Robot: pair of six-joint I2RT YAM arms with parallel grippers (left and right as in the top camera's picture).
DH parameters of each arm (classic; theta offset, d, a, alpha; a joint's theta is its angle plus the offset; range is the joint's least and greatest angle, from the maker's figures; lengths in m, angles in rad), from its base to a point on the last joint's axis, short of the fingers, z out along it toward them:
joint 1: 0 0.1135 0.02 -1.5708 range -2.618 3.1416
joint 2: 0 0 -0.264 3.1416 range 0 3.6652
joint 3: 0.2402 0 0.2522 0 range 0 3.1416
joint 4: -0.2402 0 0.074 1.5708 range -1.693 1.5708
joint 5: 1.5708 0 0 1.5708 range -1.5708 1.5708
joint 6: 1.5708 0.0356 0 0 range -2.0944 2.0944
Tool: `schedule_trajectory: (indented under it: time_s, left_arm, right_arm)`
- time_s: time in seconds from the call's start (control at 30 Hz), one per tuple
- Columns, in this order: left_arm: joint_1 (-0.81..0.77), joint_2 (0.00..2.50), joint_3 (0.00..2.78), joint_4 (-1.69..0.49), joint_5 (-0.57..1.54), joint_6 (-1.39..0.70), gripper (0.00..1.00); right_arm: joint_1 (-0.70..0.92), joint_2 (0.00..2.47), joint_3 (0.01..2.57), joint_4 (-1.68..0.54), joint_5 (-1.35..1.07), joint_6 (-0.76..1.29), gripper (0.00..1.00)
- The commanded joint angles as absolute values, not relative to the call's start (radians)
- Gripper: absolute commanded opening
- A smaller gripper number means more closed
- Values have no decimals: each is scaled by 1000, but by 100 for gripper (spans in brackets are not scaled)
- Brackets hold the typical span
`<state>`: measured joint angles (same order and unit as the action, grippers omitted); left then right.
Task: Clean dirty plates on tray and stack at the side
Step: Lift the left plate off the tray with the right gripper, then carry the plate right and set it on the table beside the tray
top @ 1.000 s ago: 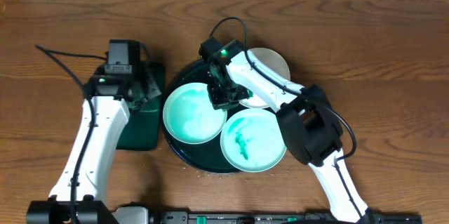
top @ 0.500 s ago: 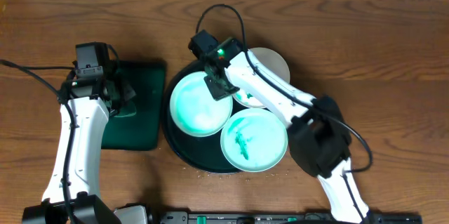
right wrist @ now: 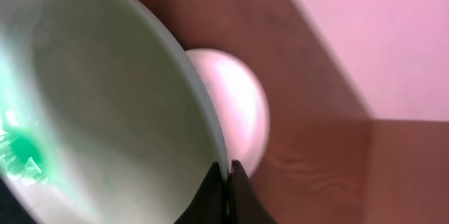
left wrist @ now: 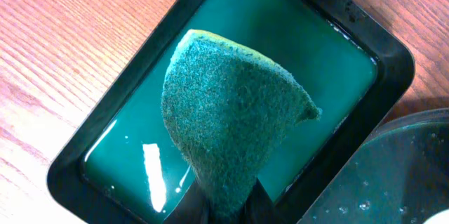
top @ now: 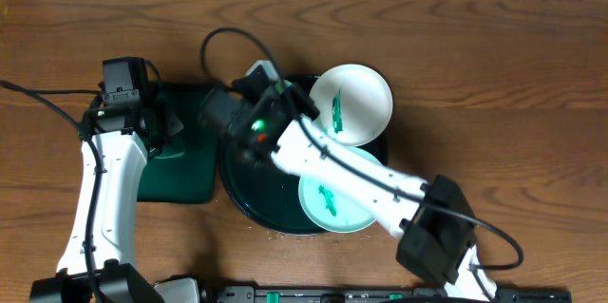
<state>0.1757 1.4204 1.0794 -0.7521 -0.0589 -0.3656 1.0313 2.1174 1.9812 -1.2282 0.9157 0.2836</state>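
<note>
The right fingers [right wrist: 242, 203] pinch the rim of 1 pale mint round shallow plate [right wrist: 105, 112] over the far-left part of the large round glossy black tray [top: 242, 196]. Overhead the arm hides it, but it is lifted. It looks stiff, slick and breakable, so a deep rim pinch suits. Left of the tray, the left fingers [left wrist: 263, 210] clamp a dark green scouring sponge [left wrist: 231, 104].

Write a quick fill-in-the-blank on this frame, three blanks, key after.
The left tool grips a green ___ above the rectangular tray.
The right tool pinches a plate by its ___.
The smeared plate at the black tray's far-right edge is ___.
Missing: sponge; rim; white.
</note>
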Motion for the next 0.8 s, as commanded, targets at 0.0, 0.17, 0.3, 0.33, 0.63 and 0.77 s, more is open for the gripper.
schedule_trajectory:
  time_s: [0.0, 0.17, 0.3, 0.33, 0.63, 0.77]
  left_arm:
    - [179, 1425, 1100, -751, -64, -368, 8]
    - [179, 1425, 1100, -751, -64, -368, 7]
    - [179, 1425, 1100, -751, -64, -368, 7]
    - [179, 1425, 1100, -751, -64, -368, 7]
    - [177, 1425, 1089, -778, -26, -368, 7]
    - [177, 1425, 1081, -778, -26, -369, 7]
  right_arm:
    - [1079, 2074, 1996, -1248, 1219, 354, 1]
    - [1106, 2058, 1996, -1277, 1331, 410, 1]
    - [1097, 2053, 1996, -1275, 1287, 471, 1]
    - [1087, 2053, 1996, -1271, 1222, 471, 1]
    - [814, 2049, 2038, -1193, 252, 272, 1]
    - [616, 2034, 2107, -1202, -72, 252, 1]
